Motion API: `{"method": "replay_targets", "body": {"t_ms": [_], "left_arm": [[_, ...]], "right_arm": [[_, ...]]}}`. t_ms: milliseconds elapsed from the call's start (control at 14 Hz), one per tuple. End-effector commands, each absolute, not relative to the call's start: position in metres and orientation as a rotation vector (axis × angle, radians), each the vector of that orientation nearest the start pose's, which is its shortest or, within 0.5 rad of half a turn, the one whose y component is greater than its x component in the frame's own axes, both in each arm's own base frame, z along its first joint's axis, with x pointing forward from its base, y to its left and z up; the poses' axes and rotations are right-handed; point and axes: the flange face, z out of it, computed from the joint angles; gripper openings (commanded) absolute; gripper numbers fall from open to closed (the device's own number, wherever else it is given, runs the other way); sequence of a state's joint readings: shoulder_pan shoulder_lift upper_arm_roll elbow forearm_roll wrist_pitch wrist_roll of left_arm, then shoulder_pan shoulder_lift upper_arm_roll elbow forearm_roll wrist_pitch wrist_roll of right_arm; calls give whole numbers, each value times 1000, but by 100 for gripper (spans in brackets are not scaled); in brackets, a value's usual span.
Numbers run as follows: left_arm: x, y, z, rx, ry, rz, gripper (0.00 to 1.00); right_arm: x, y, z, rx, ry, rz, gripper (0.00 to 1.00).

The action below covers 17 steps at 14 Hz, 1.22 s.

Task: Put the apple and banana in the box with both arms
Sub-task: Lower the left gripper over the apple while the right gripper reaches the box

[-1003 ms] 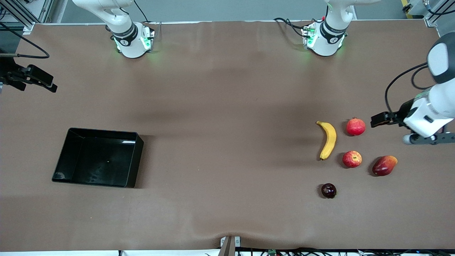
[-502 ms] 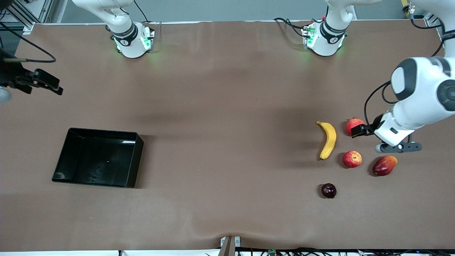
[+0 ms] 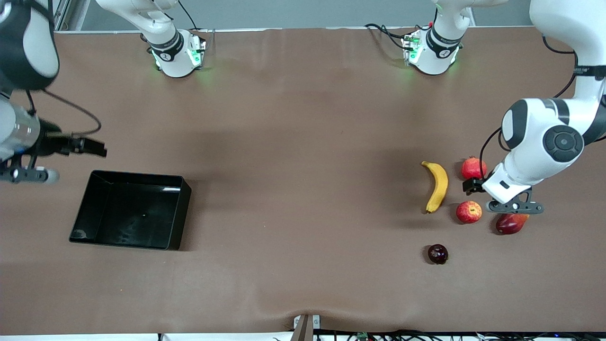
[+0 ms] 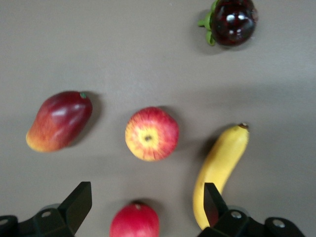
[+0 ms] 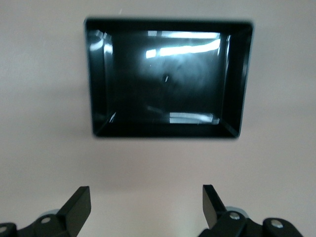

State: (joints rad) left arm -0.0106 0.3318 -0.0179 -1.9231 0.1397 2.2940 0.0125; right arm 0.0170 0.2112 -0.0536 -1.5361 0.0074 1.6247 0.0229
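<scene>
The box [image 3: 131, 210] sits on the table [image 3: 293, 142] toward the right arm's end, with nothing visible inside it apart from glare on its glossy floor. The right gripper [image 3: 97, 151] hangs in the air over bare table just beside the box edge that faces the robot bases. Its fingers [image 5: 79, 205] stand wide apart and hold nothing.

The fruit lies grouped toward the left arm's end of the table. The banana [image 3: 437, 185] lies lengthwise, its dark tip pointing toward the front edge. The apple [image 3: 468, 211] rests just beside the banana's lower end, apart from it. The pomegranate [image 3: 474, 167] lies farther from the front camera than the apple. The mango [image 3: 510, 223] lies beside the apple, nearer the table's end edge, and is partly covered by the left arm's wrist. A small dark purple fruit [image 3: 437, 254] with a green cap, possibly a mangosteen, lies nearest the front edge.

The left gripper [image 3: 471, 185] hovers over the gap between pomegranate and apple. Its fingers [image 4: 79, 202] are spread fully and empty.
</scene>
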Motion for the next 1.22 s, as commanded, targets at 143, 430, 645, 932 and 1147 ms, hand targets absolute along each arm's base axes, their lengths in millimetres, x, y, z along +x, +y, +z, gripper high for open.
{"method": "replay_targets", "body": {"t_ms": [143, 430, 645, 932, 1147], "left_arm": [[634, 4, 286, -3017, 292, -82, 100], [637, 10, 262, -3024, 280, -91, 100], [639, 15, 245, -3036, 262, -117, 100], [640, 13, 229, -3047, 242, -138, 99], [641, 12, 223, -3074, 202, -151, 99]], "right_arm": [[642, -87, 477, -3167, 161, 118, 100], [643, -133, 422, -3162, 122, 147, 100], [634, -151, 384, -3167, 116, 98, 100], [629, -180, 333, -3172, 105, 42, 100], [634, -194, 291, -3166, 115, 23, 100]]}}
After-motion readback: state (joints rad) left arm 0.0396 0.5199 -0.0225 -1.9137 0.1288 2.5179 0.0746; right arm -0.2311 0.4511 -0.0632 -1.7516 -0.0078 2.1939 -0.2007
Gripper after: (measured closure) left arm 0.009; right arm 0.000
